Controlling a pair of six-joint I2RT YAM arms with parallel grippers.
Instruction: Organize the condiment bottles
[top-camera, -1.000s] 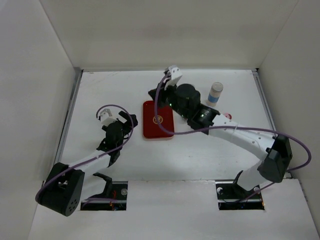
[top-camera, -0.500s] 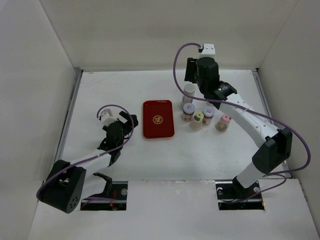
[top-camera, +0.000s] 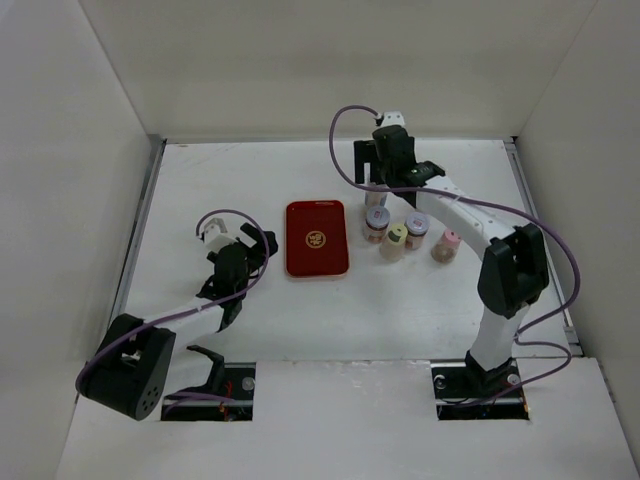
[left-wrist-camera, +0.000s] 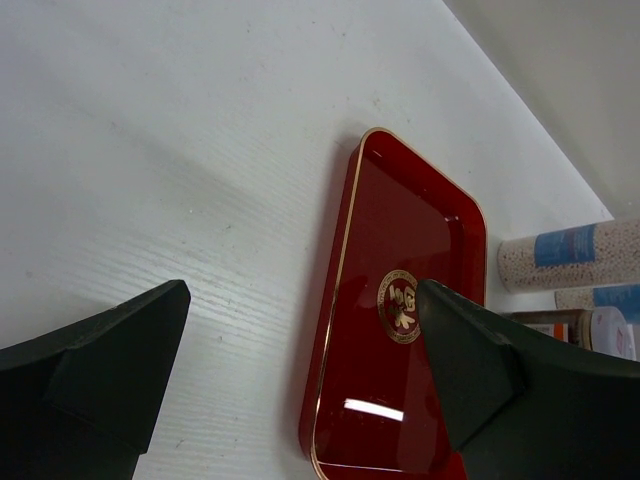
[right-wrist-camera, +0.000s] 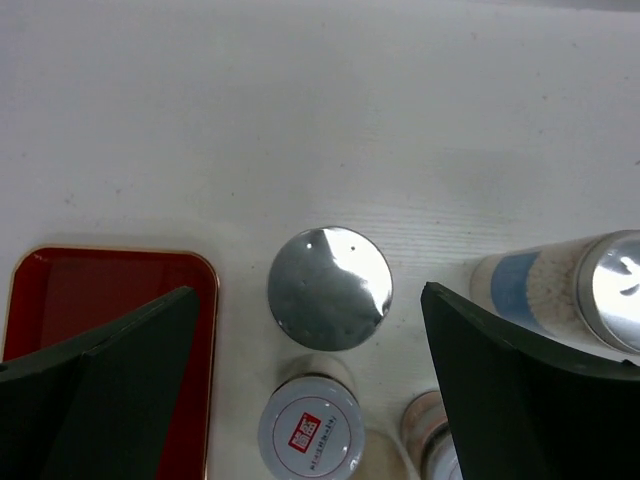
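Observation:
The condiment bottles stand in a cluster right of the red tray (top-camera: 317, 238). A white-capped bottle (top-camera: 377, 220), a yellow-capped one (top-camera: 396, 240), another white-capped one (top-camera: 417, 230) and a pink-capped one (top-camera: 446, 243) show from above. My right gripper (top-camera: 375, 172) hangs open over the cluster's far end. In the right wrist view a silver-capped bottle (right-wrist-camera: 330, 288) sits between the spread fingers of that gripper (right-wrist-camera: 308, 292), untouched. A blue-banded bottle (right-wrist-camera: 545, 285) stands to its right. My left gripper (left-wrist-camera: 302, 290) is open and empty beside the tray (left-wrist-camera: 400, 330).
White walls close off the table (top-camera: 220, 190) on three sides. The tray holds nothing. The right arm's forearm (top-camera: 470, 215) stretches over the ground right of the bottles. The left arm lies low at the front left.
The right arm has swung away from the tray to the back and come down over the silver-capped bottle, with its jaws now spread. The bottles have come into view. The left arm has barely moved.

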